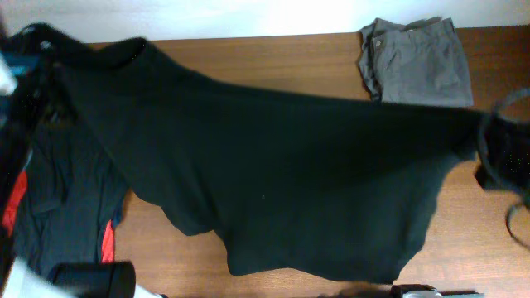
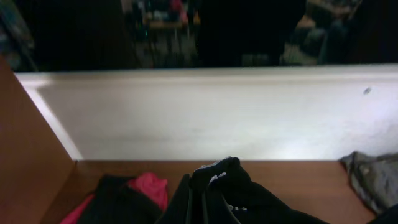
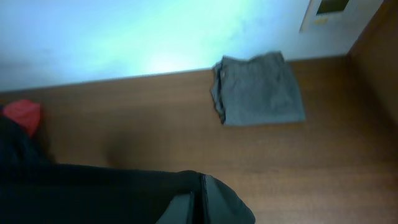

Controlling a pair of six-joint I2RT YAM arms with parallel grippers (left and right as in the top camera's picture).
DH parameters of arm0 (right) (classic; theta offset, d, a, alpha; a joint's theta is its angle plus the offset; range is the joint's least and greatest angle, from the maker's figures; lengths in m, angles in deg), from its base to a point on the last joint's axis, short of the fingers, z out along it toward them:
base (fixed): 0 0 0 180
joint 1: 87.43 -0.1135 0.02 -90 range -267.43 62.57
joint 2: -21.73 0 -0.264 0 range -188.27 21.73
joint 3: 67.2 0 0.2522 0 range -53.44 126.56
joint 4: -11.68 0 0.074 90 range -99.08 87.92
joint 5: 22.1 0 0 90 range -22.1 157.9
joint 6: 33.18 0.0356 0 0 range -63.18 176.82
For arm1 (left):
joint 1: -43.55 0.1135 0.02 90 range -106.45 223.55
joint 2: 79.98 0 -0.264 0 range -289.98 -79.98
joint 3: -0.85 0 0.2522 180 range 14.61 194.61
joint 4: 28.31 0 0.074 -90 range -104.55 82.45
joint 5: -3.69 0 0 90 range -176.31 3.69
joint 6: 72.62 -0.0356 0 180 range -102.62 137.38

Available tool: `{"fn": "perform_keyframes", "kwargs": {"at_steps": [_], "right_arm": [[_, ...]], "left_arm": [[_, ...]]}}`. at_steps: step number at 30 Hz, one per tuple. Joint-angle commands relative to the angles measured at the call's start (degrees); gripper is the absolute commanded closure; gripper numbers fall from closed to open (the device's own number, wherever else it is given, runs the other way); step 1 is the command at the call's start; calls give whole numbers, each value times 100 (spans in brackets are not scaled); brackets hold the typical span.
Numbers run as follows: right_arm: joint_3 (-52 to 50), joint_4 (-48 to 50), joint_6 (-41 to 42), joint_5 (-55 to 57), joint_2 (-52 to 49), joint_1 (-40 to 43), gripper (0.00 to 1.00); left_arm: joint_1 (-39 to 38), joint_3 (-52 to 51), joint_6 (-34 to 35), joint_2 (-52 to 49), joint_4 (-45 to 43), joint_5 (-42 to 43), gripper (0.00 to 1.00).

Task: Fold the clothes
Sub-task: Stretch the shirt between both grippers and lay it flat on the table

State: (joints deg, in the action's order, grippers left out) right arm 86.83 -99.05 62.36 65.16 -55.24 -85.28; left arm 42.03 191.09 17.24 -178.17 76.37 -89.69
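Note:
A large black garment (image 1: 273, 174) hangs stretched in the air between my two grippers and covers the middle of the table. My left gripper (image 1: 51, 51) is shut on its far left corner, which shows as bunched black cloth in the left wrist view (image 2: 217, 180). My right gripper (image 1: 489, 132) is shut on its right corner; in the right wrist view the jaws (image 3: 200, 199) pinch the black fabric edge (image 3: 93, 186). The lower hem sags toward the table's front edge.
Folded grey trousers (image 1: 416, 60) lie at the back right, also in the right wrist view (image 3: 258, 90). A dark garment with red trim (image 1: 58, 207) lies at the left, its red part in the left wrist view (image 2: 149, 186). A white wall (image 2: 205, 112) is behind.

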Motion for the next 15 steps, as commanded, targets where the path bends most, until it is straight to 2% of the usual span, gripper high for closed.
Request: {"fn": "perform_keyframes", "kwargs": {"at_steps": [1,5,7,15], "right_arm": [[-87,-35,-42,334,-643,87,96],[-87,-35,-42,319,-1532,87,96],[-87,-35,-42,240,-2369,87,96],[-87,472,-44,144,-4006,81,96]], "left_arm": [[46,-20,63,-577,-129,-181,99],[46,-20,63,-1224,-219,-177,99],[46,-20,61,-1845,-254,-22,99],[0,-20,61,-2988,-566,229,99]]}}
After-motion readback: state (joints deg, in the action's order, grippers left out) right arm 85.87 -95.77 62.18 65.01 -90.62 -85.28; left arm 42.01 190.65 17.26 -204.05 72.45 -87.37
